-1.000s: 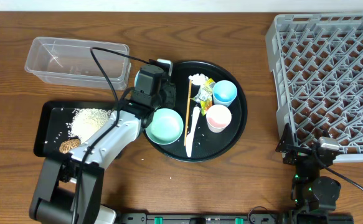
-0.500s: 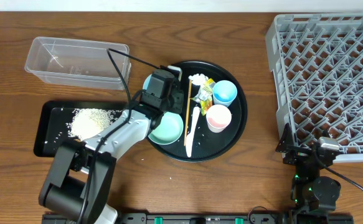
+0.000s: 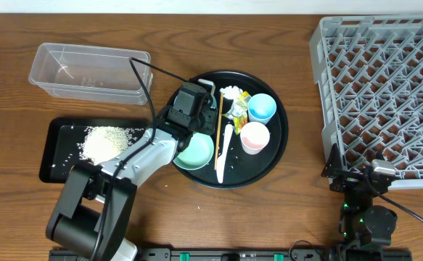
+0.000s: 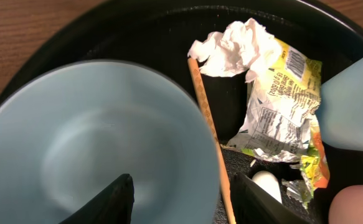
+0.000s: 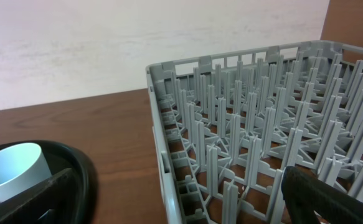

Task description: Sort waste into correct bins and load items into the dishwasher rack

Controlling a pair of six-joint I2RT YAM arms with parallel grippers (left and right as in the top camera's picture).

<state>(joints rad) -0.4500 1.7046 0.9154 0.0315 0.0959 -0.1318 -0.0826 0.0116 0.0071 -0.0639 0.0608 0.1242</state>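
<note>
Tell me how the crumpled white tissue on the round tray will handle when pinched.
The tissue looks soft and crumpled, so it likely squashes and weighs almost nothing. It rests against the wrapper, which may drag along. Its irregular folds make rolling unlikely.

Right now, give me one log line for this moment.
left gripper: open, astride bowl rim | right gripper: open, by rack | tissue, wrapper: on round tray | rice: in black tray
</note>
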